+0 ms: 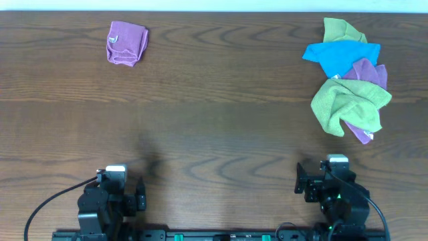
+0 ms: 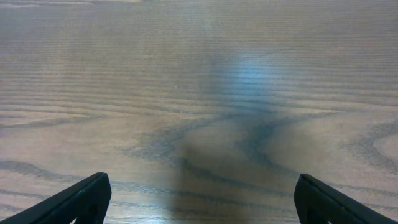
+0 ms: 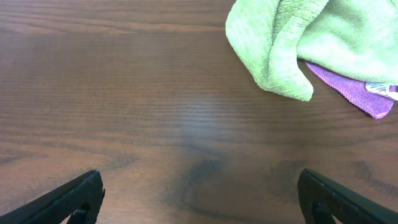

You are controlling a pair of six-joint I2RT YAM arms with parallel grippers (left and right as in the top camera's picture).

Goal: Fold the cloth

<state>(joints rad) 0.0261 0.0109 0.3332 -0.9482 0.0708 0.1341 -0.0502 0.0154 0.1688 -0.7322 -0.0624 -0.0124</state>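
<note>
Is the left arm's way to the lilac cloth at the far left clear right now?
Probably yes. The cloth lies alone on the table, roughly straight ahead of the left hand, which is open and empty. Nothing stands between them, though the cloth sits far across, so reach is uncertain.

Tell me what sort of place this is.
Probably a robotics test bench, not a home: a wood-grain table, a left arm and right arm mounted at its near edge, and the cloth plus a mixed pile of cloths set out to handle.
</note>
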